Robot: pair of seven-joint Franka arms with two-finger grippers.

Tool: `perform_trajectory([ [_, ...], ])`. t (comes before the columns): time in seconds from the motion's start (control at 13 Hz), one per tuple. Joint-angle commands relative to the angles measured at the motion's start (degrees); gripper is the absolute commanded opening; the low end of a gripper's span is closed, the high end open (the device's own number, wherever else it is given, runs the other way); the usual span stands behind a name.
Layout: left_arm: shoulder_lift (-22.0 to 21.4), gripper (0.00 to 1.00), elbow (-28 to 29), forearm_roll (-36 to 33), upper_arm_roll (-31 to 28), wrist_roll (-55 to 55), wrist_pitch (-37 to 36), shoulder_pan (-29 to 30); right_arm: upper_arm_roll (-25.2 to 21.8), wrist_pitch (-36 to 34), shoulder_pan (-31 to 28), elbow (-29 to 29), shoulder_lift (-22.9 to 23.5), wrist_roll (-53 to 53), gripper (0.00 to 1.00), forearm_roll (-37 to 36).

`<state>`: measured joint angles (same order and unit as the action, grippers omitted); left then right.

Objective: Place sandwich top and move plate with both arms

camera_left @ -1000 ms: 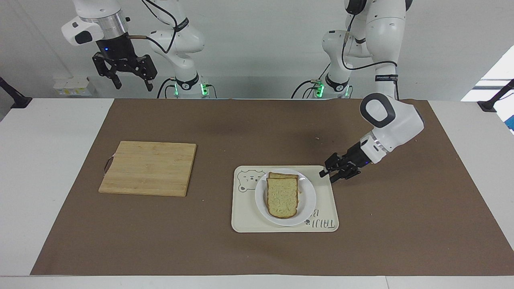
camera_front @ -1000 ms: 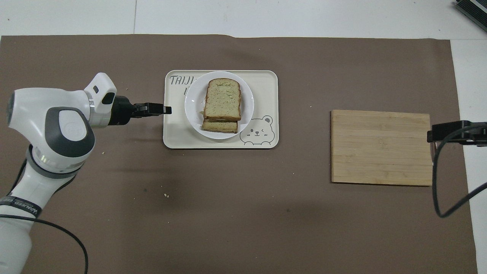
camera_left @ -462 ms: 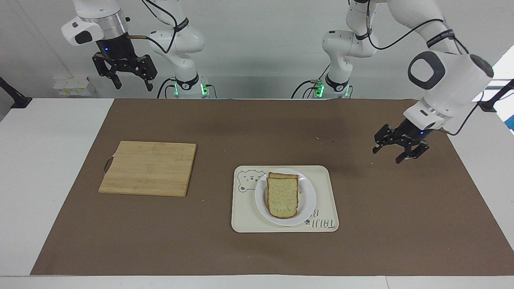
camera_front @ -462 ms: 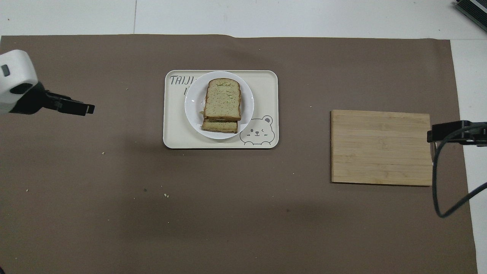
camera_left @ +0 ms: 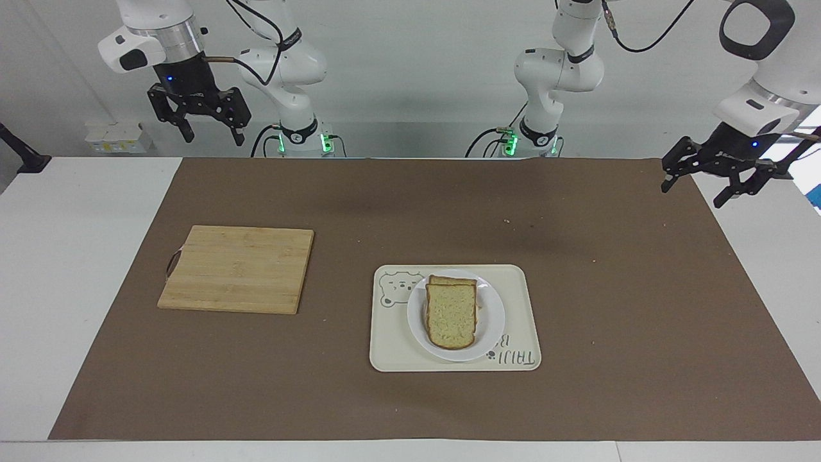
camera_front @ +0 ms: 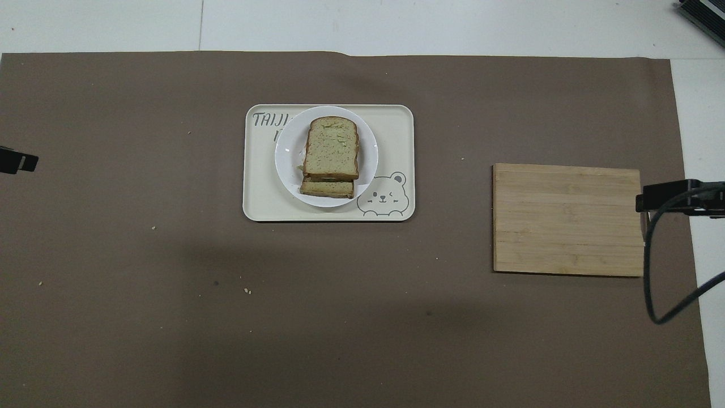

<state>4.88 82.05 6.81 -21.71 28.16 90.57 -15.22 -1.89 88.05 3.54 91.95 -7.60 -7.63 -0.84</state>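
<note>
The sandwich top (camera_left: 451, 314) (camera_front: 331, 148), a plain bread slice, lies on the stacked sandwich. The sandwich sits on the small white plate (camera_left: 493, 321) (camera_front: 368, 148). The plate rests on the cream bear tray (camera_left: 521, 301) (camera_front: 391, 124). My left gripper (camera_left: 697, 181) is open and empty, raised high over the mat's edge at the left arm's end. Only its tip (camera_front: 17, 161) shows in the overhead view. My right gripper (camera_left: 205, 127) is open and empty, raised and waiting at the right arm's end of the table; its tip shows in the overhead view (camera_front: 674, 197).
A bamboo cutting board (camera_left: 237, 268) (camera_front: 568, 219) lies on the brown mat (camera_left: 410, 398) toward the right arm's end. Small crumbs are scattered on the mat. A black cable (camera_front: 651, 272) hangs by the board's edge.
My left gripper has drawn away from the tray's edge, risen and swung out to the left arm's end of the table. The right arm, the plate and the sandwich have not moved.
</note>
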Motion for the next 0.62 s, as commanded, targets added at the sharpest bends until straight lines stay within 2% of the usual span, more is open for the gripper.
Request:
perform_trajectory([
  [0.0,-0.4,1.00,-3.7,-3.6,0.1,-3.2,-4.8,-0.1,0.2,-0.5,-0.7,-0.2,-0.4,0.4,1.00,1.1],
  [0.15,-1.4,1.00,-3.6,-3.7,0.4,-6.8,-4.2,-0.2,0.2,-0.5,-0.7,-0.2,-0.4,0.4,1.00,1.1],
  [0.54,-2.7,1.00,-3.1,-3.7,0.9,-7.3,-4.2,-1.3,0.1,-0.5,-0.7,-0.2,-0.4,0.4,1.00,1.1],
])
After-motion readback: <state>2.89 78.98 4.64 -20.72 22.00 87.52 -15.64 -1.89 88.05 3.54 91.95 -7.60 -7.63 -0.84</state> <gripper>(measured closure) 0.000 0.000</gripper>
